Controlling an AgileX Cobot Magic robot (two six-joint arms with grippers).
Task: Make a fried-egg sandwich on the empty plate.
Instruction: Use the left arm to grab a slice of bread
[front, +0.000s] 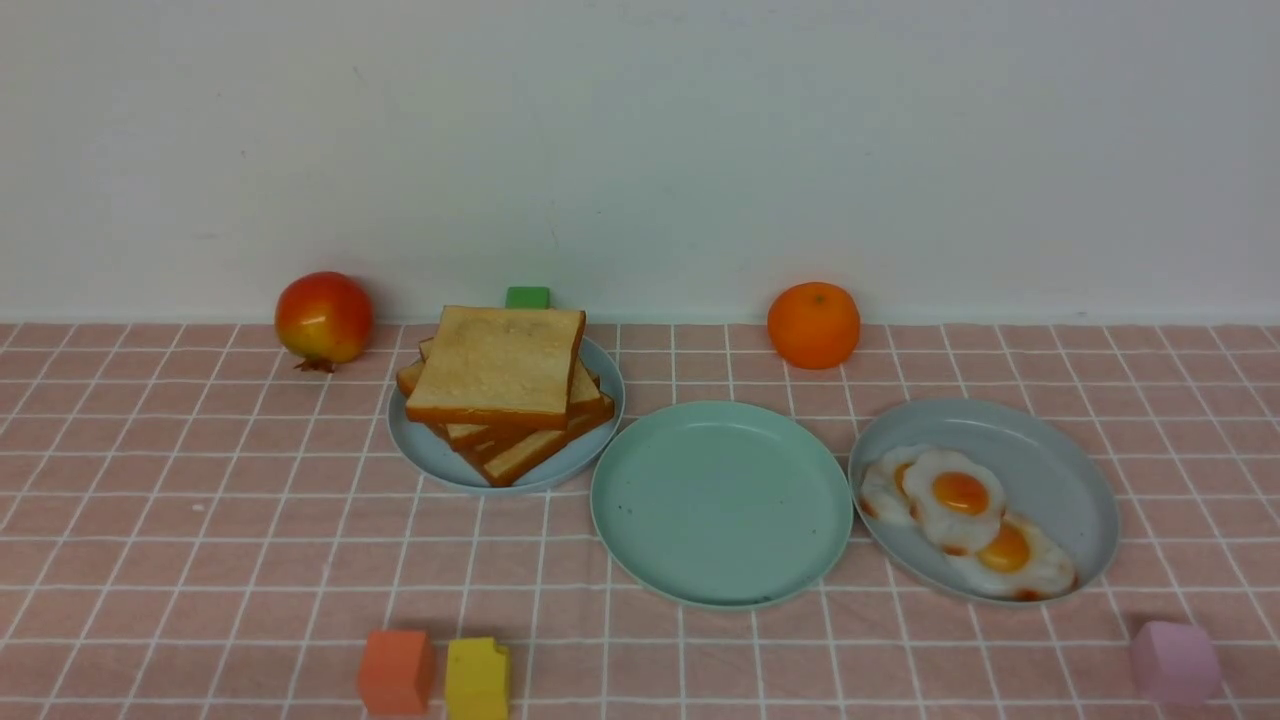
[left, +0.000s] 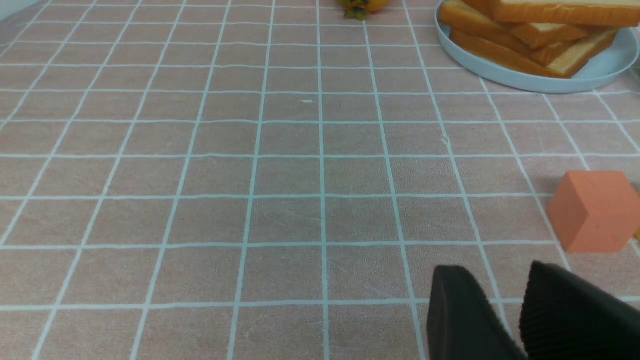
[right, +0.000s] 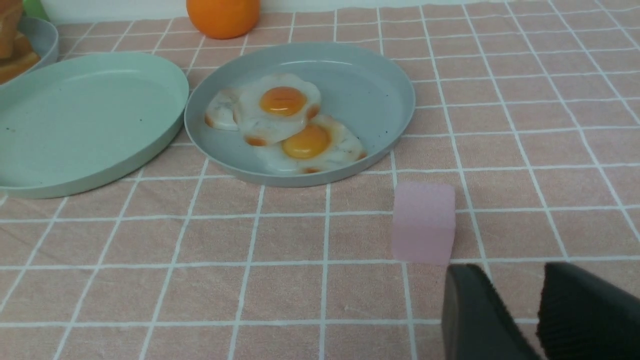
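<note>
Across the whole work surface a pink checked tablecloth (front: 200, 520) is spread, against a white wall. At centre the mint-green plate (front: 720, 505) is recorded lying flat and bare, set between two blue-grey plates with its rims just beside theirs. On the left blue-grey plate (front: 440, 462) a toast stack (front: 497, 365) is piled unevenly, slices turned at differing angles. On the right blue-grey plate (front: 1050, 470) overlapping fried eggs (front: 958, 495) are laid, white with orange yolks. No slice or egg has yet been placed on the mint-green plate. Toward the wall a pomegranate (front: 323, 318) is noted left of the toast, and an orange (front: 813, 325) behind the gap between the mint-green and right plates. A green block (front: 527, 297) is partly hidden behind the toast. Along the near edge an orange cube (front: 396, 672) and a yellow cube (front: 477, 680) are seen side by side, a small gap between them; a pink cube (front: 1175, 662) is set well apart, at right. Near the orange cube the left gripper (left: 505, 280) is held low over the cloth, jaws parted, nothing between. Near the pink cube the right gripper (right: 515, 280) is likewise parted and unloaded.
</note>
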